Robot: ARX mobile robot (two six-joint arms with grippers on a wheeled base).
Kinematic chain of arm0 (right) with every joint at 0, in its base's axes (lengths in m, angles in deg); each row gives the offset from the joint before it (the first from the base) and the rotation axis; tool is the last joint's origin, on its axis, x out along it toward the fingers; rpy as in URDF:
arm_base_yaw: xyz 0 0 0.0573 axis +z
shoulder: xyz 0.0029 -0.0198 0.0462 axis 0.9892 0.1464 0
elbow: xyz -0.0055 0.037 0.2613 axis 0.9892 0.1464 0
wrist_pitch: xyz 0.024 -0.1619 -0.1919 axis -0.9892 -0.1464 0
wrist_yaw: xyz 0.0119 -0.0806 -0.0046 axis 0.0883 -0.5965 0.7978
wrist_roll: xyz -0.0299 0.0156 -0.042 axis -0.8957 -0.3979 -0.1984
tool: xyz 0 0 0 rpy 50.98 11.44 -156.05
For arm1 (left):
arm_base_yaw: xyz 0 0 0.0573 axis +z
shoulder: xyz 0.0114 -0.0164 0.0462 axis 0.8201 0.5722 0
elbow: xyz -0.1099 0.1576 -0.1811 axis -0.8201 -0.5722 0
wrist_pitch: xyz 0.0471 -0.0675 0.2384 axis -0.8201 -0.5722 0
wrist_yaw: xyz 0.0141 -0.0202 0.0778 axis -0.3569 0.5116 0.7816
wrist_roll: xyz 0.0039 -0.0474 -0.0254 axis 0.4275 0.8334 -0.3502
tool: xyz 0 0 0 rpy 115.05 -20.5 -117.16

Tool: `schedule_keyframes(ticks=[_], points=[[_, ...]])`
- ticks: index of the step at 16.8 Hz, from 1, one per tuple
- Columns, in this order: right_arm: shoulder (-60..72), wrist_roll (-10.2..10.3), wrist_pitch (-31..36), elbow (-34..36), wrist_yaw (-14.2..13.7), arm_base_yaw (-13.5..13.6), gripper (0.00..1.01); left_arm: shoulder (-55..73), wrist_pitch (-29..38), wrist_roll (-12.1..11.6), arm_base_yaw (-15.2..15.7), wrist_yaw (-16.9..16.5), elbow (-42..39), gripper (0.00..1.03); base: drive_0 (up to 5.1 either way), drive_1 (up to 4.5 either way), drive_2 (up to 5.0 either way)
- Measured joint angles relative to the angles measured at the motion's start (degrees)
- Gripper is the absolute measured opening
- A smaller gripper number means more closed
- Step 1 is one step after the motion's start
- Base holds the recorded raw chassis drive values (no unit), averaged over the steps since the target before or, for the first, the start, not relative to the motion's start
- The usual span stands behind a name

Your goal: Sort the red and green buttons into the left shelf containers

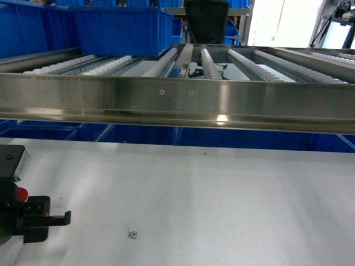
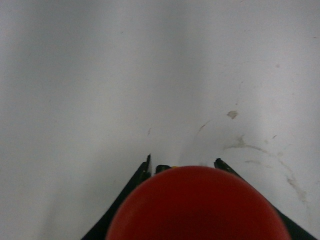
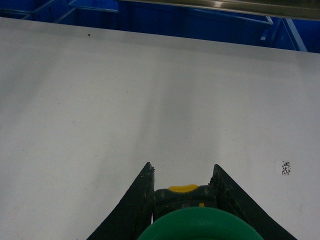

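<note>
The left gripper (image 2: 182, 167) is holding the red button (image 2: 197, 205) clamped between its jaws, cap toward the wrist camera, so the cap is filling the lower part of that view. In the head view this arm is sitting low at the worktop's (image 1: 194, 194) near left corner, a sliver of red showing beside it. The right gripper (image 3: 182, 175) is likewise closed on the green button (image 3: 200, 225), gripping its black body so the cap stays free; it is out of the head view. Both are hovering above bare worktop, apparently readying for transfer. The crates (image 1: 119, 27) are sitting on the roller shelf (image 1: 177, 94) beyond the worktop's far edge, upper left.
</note>
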Motion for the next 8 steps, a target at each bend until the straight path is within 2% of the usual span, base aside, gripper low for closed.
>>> schedule_keyframes(ticks=[1,4,5,7,8], points=[[0.00,0.00,0.00,0.00,0.00,0.00,0.29,-0.33,0.37,0.11,0.09,-0.02,-0.55,0.28,0.0,0.00,0.0],[0.00,0.00,0.00,0.00,-0.02,0.00,0.29,-3.85,0.07,0.28,0.46,-1.51,-3.32,0.27,0.0,0.00,0.0],[0.00,0.00,0.00,0.00,0.00,0.00,0.29,-7.65,-1.09,0.20,0.76,-3.06,-4.48,0.27,0.0,0.00,0.0],[-0.02,0.00,0.00,0.00,0.00,0.00,0.29,-20.50,-5.88,-0.44,3.19,-8.76,-5.33,0.27,0.0,0.00,0.0],[0.00,0.00,-0.02,0.00,0.00,0.00,0.29,-25.59,-8.41,-0.59,4.28,-10.12,-5.38,0.27,0.0,0.00,0.0]])
